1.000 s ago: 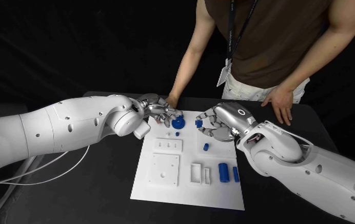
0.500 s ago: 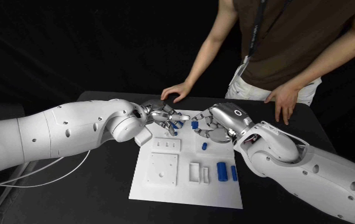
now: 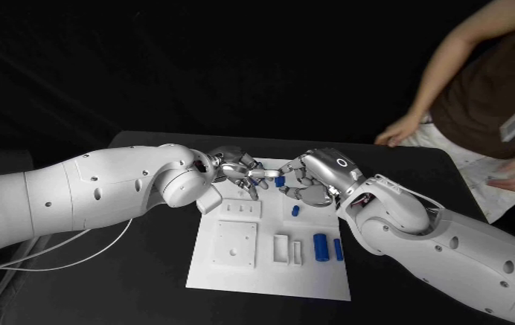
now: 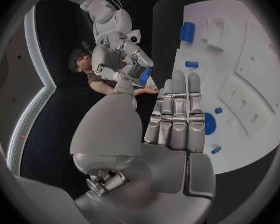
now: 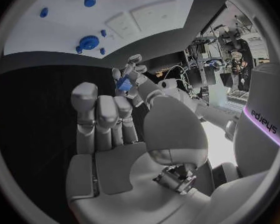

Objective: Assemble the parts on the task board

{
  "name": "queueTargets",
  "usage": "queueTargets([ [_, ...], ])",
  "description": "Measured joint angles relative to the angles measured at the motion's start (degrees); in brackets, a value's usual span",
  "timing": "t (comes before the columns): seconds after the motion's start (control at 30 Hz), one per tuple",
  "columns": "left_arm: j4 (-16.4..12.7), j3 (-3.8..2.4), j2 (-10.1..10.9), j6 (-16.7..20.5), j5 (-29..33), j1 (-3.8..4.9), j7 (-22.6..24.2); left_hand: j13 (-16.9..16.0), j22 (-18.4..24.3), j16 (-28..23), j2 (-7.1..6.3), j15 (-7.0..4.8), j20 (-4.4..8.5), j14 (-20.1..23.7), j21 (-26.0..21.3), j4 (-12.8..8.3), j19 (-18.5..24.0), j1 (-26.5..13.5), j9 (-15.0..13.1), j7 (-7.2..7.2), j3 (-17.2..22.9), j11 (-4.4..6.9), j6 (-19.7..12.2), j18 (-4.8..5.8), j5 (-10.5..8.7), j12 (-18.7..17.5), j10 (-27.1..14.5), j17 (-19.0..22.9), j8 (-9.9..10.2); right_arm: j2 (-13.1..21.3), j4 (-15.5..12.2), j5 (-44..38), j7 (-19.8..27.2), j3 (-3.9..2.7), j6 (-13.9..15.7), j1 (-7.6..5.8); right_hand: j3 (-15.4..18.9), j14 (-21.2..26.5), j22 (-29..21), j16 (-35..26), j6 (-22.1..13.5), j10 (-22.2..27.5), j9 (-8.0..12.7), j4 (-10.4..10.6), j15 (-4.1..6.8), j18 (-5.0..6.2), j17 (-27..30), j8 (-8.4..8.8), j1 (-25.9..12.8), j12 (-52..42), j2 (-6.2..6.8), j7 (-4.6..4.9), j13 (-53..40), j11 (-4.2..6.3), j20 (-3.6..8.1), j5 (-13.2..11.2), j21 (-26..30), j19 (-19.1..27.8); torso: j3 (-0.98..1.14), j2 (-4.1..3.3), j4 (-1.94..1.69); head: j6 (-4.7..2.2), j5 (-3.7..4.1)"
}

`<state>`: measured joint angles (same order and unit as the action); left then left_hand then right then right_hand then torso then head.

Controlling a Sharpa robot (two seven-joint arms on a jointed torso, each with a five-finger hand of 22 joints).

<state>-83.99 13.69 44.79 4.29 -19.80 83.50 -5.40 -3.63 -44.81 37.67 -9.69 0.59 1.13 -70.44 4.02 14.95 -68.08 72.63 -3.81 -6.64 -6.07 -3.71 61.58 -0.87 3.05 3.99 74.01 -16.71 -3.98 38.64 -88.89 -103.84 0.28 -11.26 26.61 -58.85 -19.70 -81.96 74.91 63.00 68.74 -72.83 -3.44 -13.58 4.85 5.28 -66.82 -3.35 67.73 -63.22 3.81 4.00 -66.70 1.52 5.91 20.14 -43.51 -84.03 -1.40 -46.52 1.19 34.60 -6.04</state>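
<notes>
The white task board point(image 3: 269, 265) lies in the middle of the black table. My right hand point(image 3: 313, 178) hovers over its far end and pinches a small blue part point(image 3: 279, 181) between thumb and a finger; the same part point(image 4: 144, 75) shows in the left wrist view and, as the part point(image 5: 123, 84), in the right wrist view. My left hand point(image 3: 238, 167) is close beside it over the board's far left corner, fingers point(image 4: 176, 109) straight and together, holding nothing. A blue gear point(image 4: 210, 123) sits on the board just beyond those fingers. Two blue cylinders point(image 3: 321, 247) lie at the board's right side.
A small blue peg point(image 3: 295, 210) lies mid-board, and white inset blocks point(image 3: 238, 245) sit on the board's left half. A person's hand point(image 3: 400, 132) hovers at the table's far right edge. Bare black table point(image 3: 129, 280) flanks the board.
The person's hand has left the table by the board's far end and the person has moved right. My two hands have drawn closer together, and the left hand now covers the gear.
</notes>
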Motion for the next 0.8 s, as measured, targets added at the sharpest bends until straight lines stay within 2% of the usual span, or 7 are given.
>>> queueTargets([
  [0.1,-0.17,0.0,-0.19,-0.22,0.06,0.0,0.11,0.0,0.21,0.0,0.5,0.02,0.0,0.03,0.0,-0.96,0.0,0.2,0.0,0.0,0.58,0.0,0.0,0.0,0.0,0.0,0.0,0.0,0.0,-0.11,0.02,0.01,0.01,0.0,-0.13,0.0,0.0,0.0,0.04,0.0,0.01,0.0,0.0,0.0,0.0,0.0,0.0,0.0,-0.16,0.0,0.16,-0.01,0.0,0.0,0.0,0.0,0.0,0.0,-0.01,0.01,-0.02,0.04,0.03],
  [0.2,-0.25,0.0,-0.39,-0.37,0.13,-0.01,0.19,0.0,0.56,0.0,2.16,-0.18,0.0,0.23,0.0,-3.31,0.0,-0.16,0.0,0.0,0.78,0.0,0.0,0.0,0.0,0.23,0.0,0.01,0.0,-0.23,0.04,0.01,0.02,0.0,-0.24,0.01,0.0,0.0,0.04,0.0,0.02,0.0,-0.01,0.0,0.0,0.0,-0.01,0.01,-0.21,0.0,0.21,-0.01,-0.06,0.0,0.0,0.0,0.0,0.0,-0.01,0.01,-0.02,0.1,0.05],
  [0.27,-0.28,0.0,-0.55,-0.46,0.18,-0.01,0.25,0.0,0.9,0.29,3.87,-0.18,0.0,0.23,0.0,-5.9,0.0,-0.7,0.0,0.05,0.63,0.0,0.05,0.0,0.0,0.49,0.0,0.14,0.0,-0.31,0.05,0.01,0.03,0.0,-0.33,0.01,0.01,0.0,0.04,0.0,0.02,0.0,-0.01,-0.01,0.0,-0.01,-0.05,0.02,-0.2,0.0,0.2,-0.01,-0.09,-0.01,0.0,0.0,0.0,0.0,0.0,0.01,-0.02,0.11,0.05],
  [0.37,-0.29,0.0,-0.7,-0.54,0.24,-0.01,0.3,0.0,1.05,0.45,5.55,-0.13,0.0,0.28,0.0,-7.78,0.0,-0.53,0.0,0.32,0.37,0.0,0.32,0.0,0.12,0.72,0.0,0.16,0.0,-0.39,0.05,0.01,0.04,0.0,-0.42,0.01,0.01,0.0,0.04,0.0,0.03,0.0,-0.01,-0.01,0.0,0.0,-0.05,0.04,-0.2,0.0,0.2,-0.01,-0.09,-0.01,0.0,0.0,0.0,0.0,0.01,0.02,-0.02,0.12,0.05],
  [0.43,-0.29,0.0,-0.77,-0.61,0.3,-0.01,0.34,0.0,1.15,0.88,7.32,-0.18,0.0,0.63,0.0,-9.83,0.0,-0.49,0.0,0.54,-0.6,0.0,0.74,0.0,1.05,0.88,0.0,0.28,0.0,-0.43,0.05,0.01,0.05,0.0,-0.5,0.02,0.1,0.0,0.04,0.0,0.04,-0.01,-0.01,0.09,0.0,0.0,-0.05,0.17,-0.19,0.0,0.19,0.0,-0.09,-0.01,0.0,0.0,0.0,0.0,0.01,0.03,-0.02,0.13,0.04],
  [0.57,-0.26,0.0,-0.87,-0.72,0.42,-0.01,0.39,0.0,1.16,1.02,9.65,-0.18,0.0,0.64,0.0,-12.07,0.0,0.14,-0.01,0.77,-2.26,0.21,1.21,0.0,2.71,0.88,0.21,0.39,0.0,-0.49,0.07,0.01,0.05,0.0,-0.66,0.02,0.17,0.0,0.03,0.0,0.09,-0.08,-0.01,0.14,0.0,0.0,-0.05,0.11,-0.04,0.0,0.04,-0.01,-0.09,-0.09,-0.01,-0.01,0.0,0.0,0.01,0.05,-0.03,0.19,0.04],
  [0.8,-0.23,0.0,-1.02,-0.92,0.55,-0.02,0.46,0.0,1.11,1.34,12.38,-0.38,0.0,0.83,0.0,-13.67,0.0,2.12,-0.01,1.32,-3.56,0.93,2.78,0.0,6.24,0.68,1.55,0.45,0.0,-0.57,0.15,0.01,0.05,0.0,-0.93,0.02,0.17,0.0,0.03,0.0,0.16,-0.09,-0.01,0.13,0.0,0.0,-0.05,-0.04,0.34,0.0,0.13,0.05,-0.08,-0.1,-0.01,-0.01,0.0,0.0,0.01,0.06,-0.03,0.26,0.13],
])
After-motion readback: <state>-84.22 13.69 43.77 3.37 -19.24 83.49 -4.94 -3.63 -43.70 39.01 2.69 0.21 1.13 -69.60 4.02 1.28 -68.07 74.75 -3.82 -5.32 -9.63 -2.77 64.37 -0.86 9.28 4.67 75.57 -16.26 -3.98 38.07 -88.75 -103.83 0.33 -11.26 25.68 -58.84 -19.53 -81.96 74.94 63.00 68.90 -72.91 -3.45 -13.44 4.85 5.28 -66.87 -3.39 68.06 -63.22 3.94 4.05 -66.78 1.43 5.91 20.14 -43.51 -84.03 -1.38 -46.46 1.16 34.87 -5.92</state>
